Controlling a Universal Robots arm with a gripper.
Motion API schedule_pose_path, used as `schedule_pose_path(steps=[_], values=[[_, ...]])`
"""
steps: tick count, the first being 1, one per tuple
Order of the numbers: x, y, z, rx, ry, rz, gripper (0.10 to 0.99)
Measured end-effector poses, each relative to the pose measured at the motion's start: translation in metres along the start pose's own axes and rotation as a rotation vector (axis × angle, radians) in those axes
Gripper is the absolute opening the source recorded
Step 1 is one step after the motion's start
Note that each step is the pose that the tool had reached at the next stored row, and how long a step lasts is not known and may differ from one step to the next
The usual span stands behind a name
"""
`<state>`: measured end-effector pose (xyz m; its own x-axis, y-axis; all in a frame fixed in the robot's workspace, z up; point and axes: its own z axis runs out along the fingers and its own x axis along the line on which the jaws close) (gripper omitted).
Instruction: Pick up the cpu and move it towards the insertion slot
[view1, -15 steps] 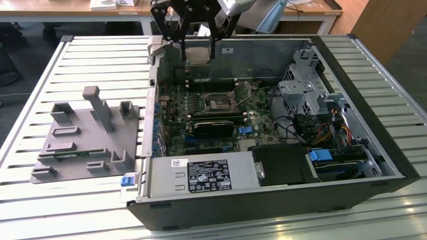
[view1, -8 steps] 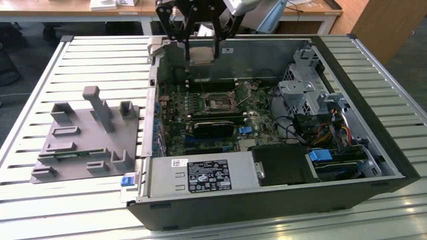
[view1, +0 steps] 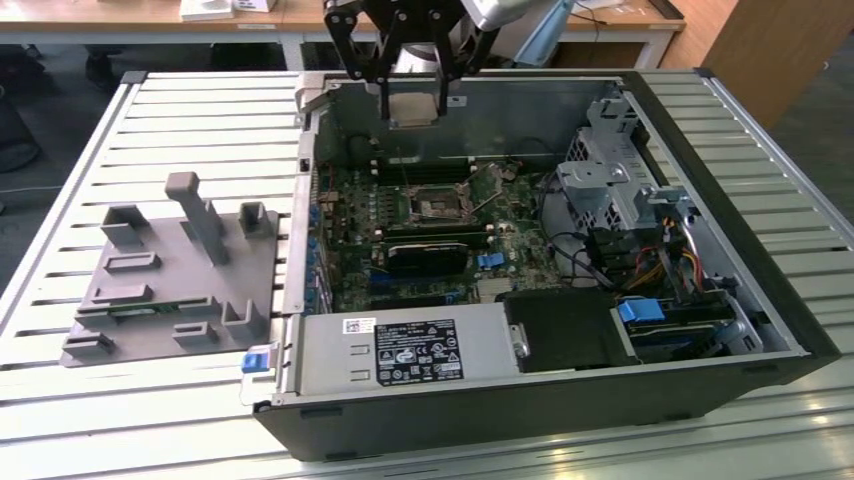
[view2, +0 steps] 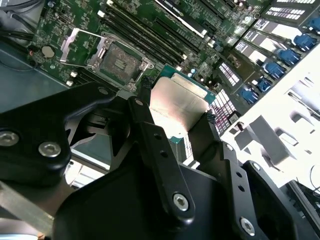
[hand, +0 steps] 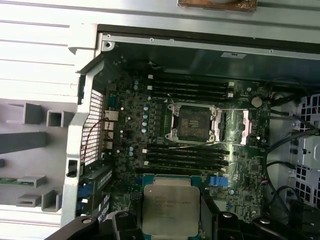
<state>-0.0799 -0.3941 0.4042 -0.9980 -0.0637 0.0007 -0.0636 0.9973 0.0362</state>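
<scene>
White slatted boards make the table (view1: 160, 110), and an open computer case (view1: 561, 400) lies on it beside a grey block stand (view1: 174, 270). Above the far side of the case, the gripper (view1: 416, 100) holds the chip (view1: 416, 108) up in the air. Its two black fingers (view2: 145, 92) press on opposite edges of the chip, closed just enough to pinch it. In the first wrist view the chip (hand: 167, 210) looks flat and level. The slot (hand: 195, 124) sits open on the green board, well apart from the chip and lower down. To do this step well, the arm should probably move slowly, keep the chip flat, and bring its square edges into line with the square slot. A tilt could make it slip.
</scene>
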Motion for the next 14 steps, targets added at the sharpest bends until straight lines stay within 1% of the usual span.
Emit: schedule_pose_path(steps=[9, 14], values=[[-0.0119, 0.0049, 0.0002, 0.000, 0.0000, 0.000, 0.549], [-0.0155, 0.0066, 0.0003, 0.000, 0.0000, 0.000, 0.549]])
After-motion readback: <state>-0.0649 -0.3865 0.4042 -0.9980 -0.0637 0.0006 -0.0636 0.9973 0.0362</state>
